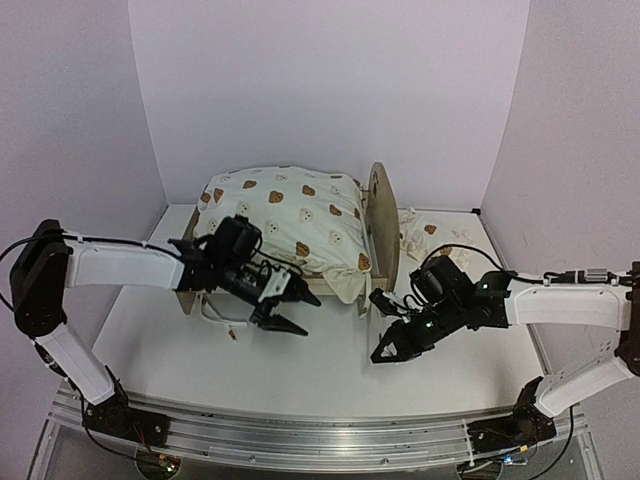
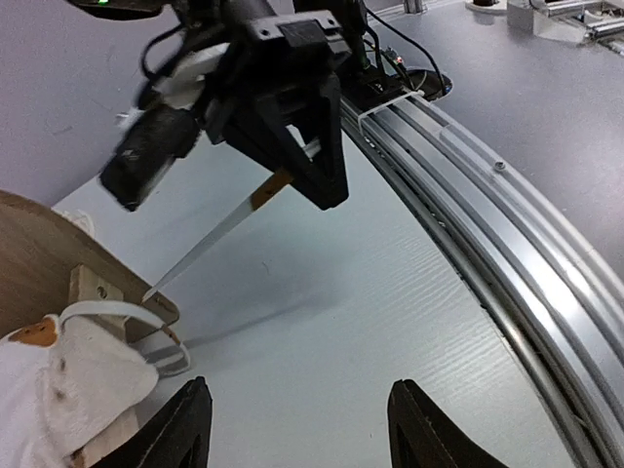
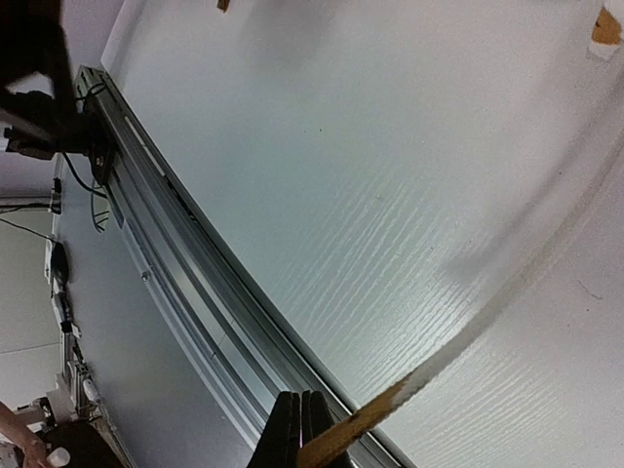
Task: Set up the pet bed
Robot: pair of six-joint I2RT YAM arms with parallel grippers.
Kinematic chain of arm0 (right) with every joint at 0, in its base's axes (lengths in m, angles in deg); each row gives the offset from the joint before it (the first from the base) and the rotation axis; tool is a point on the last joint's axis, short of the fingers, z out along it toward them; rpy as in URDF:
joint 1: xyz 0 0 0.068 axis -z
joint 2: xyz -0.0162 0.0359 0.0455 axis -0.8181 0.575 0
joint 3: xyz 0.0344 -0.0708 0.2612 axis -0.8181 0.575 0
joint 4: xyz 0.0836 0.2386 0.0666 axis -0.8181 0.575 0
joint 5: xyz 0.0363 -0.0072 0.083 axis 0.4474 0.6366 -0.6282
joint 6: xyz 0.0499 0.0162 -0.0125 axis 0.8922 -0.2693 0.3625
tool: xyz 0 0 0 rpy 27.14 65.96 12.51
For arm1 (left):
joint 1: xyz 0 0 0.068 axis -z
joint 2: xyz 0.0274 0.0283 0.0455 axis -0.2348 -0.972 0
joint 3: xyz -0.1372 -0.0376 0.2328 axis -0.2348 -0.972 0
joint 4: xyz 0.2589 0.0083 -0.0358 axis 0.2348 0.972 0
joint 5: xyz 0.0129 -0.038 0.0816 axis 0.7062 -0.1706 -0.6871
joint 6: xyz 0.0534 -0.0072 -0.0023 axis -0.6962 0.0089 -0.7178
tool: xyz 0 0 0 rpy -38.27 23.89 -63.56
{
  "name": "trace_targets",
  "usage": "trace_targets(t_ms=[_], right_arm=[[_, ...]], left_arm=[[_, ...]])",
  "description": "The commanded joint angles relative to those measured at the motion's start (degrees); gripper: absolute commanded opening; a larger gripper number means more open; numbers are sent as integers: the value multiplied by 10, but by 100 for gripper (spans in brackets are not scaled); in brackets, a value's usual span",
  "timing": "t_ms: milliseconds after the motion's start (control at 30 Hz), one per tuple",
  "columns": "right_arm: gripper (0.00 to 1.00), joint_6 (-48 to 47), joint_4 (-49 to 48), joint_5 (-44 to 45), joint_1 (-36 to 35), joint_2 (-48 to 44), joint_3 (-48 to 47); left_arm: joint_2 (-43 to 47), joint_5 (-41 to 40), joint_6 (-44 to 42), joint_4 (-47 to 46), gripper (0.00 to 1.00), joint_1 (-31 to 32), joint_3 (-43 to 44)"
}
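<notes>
Spreading white under everything, the surface (image 1: 320,380) is edged on its near side by a curved metal rail (image 1: 320,440), where the two arm bases are bolted. The pet bed (image 1: 300,250) stands at the back middle of the surface, close to the rear wall. Its cream bear-print duvet (image 1: 285,205) is heaped over the frame and spills down the near side. A rounded light-wood end board (image 1: 379,215) stands upright at the bed's right end. Just beyond that board, the bear-print pillow (image 1: 425,235) lies on the surface, outside the frame.

The left arm reaches in from the left. The left tool (image 1: 310,315) hangs over the surface in front of the bed's near edge, its fingers (image 2: 185,429) spread apart with only bare surface between them. The right arm comes in from the right. The right tool (image 1: 380,352) is low over the surface, near the bed's near right corner, with its jaws together. They are clamped on the tan tip of a white tie string (image 2: 210,239), which runs taut from the tool toward a corner of the wooden frame. A slack white loop (image 2: 117,317) of string lies on the surface by that same corner, beside a bunched edge of bear-print fabric.
</notes>
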Motion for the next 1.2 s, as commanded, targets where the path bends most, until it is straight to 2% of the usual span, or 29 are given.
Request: trace_targets(t_ms=[0,167,233,333,533,700,967,1067,1167], right_arm=[[0,30,-50,-13,-5,-6,22],[0,31,-68,-36,-5,3,25],[0,31,-72,-48,-5,7,26],[0,29,-72,-64,-5,11,28],[0,32,-73,-78,-5,10,29],[0,23,-80,-79,-6,7,15],[0,17,-81,-94,-6,27,3],[0,13,-80,-91,-4,32,-5],[0,15,-80,-87,0,28,-8]], left_arm=[[-55,-81,45,-484,64,59,-106],[-200,-143,39,-682,65,100,-76],[-245,-153,23,-735,65,107,-56],[-291,-146,-7,-746,65,116,-26],[-344,-145,-5,-812,62,130,-5],[-351,-97,-8,-784,51,131,0],[-354,-110,7,-774,32,136,21],[-354,-103,8,-764,21,139,22],[-352,-104,5,-757,4,140,14]])
